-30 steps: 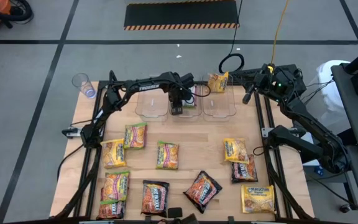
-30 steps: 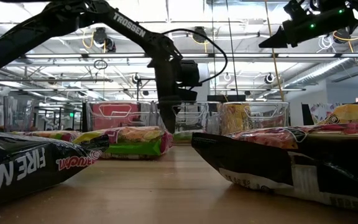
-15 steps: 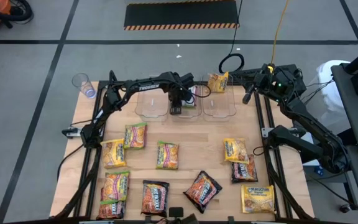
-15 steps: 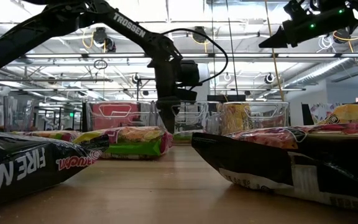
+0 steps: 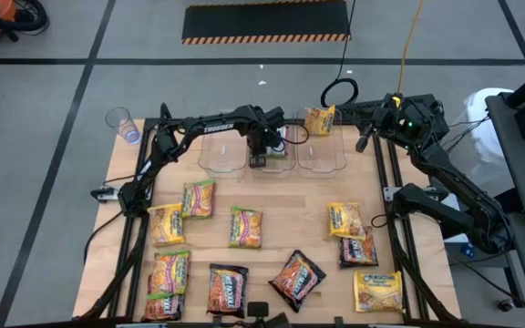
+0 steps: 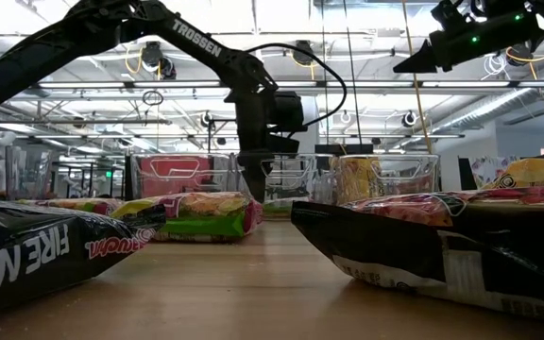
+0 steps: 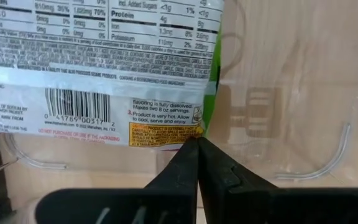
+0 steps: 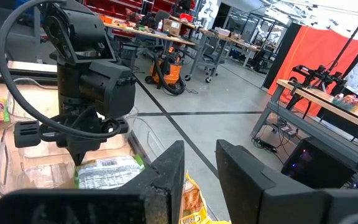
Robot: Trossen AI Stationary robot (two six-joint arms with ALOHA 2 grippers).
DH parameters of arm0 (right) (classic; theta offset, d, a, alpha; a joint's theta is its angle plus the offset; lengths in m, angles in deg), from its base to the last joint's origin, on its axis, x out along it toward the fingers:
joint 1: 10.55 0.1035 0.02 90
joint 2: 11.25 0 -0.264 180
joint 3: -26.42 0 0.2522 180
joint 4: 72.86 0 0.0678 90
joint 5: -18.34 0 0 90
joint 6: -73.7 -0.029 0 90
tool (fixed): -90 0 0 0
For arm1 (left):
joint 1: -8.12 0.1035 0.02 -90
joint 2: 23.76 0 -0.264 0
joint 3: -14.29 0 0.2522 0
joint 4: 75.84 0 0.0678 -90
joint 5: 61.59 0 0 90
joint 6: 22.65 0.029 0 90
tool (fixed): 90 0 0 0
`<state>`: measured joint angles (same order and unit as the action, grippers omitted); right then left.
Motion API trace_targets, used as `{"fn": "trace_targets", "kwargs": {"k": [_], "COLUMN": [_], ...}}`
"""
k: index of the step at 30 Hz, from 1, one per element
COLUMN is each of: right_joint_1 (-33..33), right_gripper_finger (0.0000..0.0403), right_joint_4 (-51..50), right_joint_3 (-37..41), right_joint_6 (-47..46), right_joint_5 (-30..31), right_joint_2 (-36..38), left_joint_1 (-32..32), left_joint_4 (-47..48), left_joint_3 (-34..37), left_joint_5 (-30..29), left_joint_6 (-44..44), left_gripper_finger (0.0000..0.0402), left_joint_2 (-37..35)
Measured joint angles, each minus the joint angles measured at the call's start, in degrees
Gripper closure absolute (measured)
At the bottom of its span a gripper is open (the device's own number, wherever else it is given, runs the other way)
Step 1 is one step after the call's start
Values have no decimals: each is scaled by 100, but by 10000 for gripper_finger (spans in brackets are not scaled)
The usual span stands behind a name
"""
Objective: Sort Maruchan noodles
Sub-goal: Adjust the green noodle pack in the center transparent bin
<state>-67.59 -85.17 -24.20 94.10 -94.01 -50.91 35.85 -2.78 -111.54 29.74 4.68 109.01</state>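
- Near edge of the table (image 5: 308, 205): a row of Maruchan noodles lies flat — a green-edged packet (image 5: 167, 282) at the left, two dark packets (image 5: 228, 289) and (image 5: 297, 278) toward the middle, and a yellow packet (image 5: 378, 290) at the right corner. In the low view the dark packets fill the foreground at left (image 6: 26, 255) and right (image 6: 442, 241).
- Middle of the table: a yellow-orange packet (image 5: 165, 224) touches a green-edged packet (image 5: 199, 198) on the left; another green-edged packet (image 5: 245, 227) lies alone near the centre; on the right, a yellow packet (image 5: 345, 220) partly overlaps a dark packet (image 5: 358, 247).
- Far edge: three clear bins stand side by side — left bin (image 5: 219, 155), middle bin (image 5: 276, 159), right bin (image 5: 322, 157).
- Left tool (image 5: 258, 161): it points down over the middle bin, fingers clenched together, tips meeting with nothing between them. The left wrist view shows the tool (image 7: 197, 144) just above a green-edged packet lying label-side up (image 7: 98, 68) on the bin floor, released and not gripped.
- Right tool (image 5: 365, 141): it is raised well above the table beside the right bin, fingers apart and holding nothing; its own view (image 8: 197, 155) looks across at the left arm.
- One yellow-orange packet (image 5: 318, 119) leans against the far wall of the right bin; in the low view it stands upright within the clear walls (image 6: 357, 179).
- At the table's far left corner, a clear cup (image 5: 122, 123) stands on the table.
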Motion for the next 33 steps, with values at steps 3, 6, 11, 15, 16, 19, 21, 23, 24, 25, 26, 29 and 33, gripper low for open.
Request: {"fn": "trace_targets", "kwargs": {"k": [3, 6, 11, 15, 16, 19, 21, 23, 24, 25, 26, 29, 33], "right_joint_1": [0, 0, 1, 1, 2, 2, 1, 2, 2, 2, 2, 0, 2], "right_gripper_finger": [314, 314, 314, 314, 314, 314, 314, 314, 314, 314, 314, 314, 314], "right_joint_4": [0, 0, 0, 0, 0, 1, 3, 5, 10, 27, 46, 57, 55], "right_joint_3": [0, 0, -1, 0, 0, 0, 0, 0, 0, 0, 0, 0, 0], "right_joint_6": [0, 0, 0, 0, 2, 33, 67, 138, 154, 161, 168, 173, 173], "right_joint_5": [0, 0, 0, 0, 0, 0, 0, 0, 0, 0, 0, 0, 0], "right_joint_2": [0, 0, 0, 0, 0, 0, 0, 0, 0, 0, 0, 2, 2], "left_joint_1": [22, 39, -6, -57, -67, -82, -82, -80, -75, -77, -75, -71, -71], "left_joint_4": [1, 31, 115, 107, 104, 102, 100, 80, 68, 67, 65, 60, 24], "left_joint_3": [0, 2, 0, 0, 0, 0, 0, 0, 0, 0, 0, 0, 0], "left_joint_5": [-10, -10, -18, 10, 12, 14, 14, 17, 17, 17, 17, 14, -142], "left_joint_6": [-5, -44, -63, -41, -28, -20, -13, -4, -4, -4, -4, -4, 233], "left_gripper_finger": [399, 399, 386, 383, 382, 381, 381, 381, 381, 380, 380, 380, 380], "left_joint_2": [0, 0, 0, 0, 0, 0, 0, 0, 0, 0, 0, 0, 0]}}
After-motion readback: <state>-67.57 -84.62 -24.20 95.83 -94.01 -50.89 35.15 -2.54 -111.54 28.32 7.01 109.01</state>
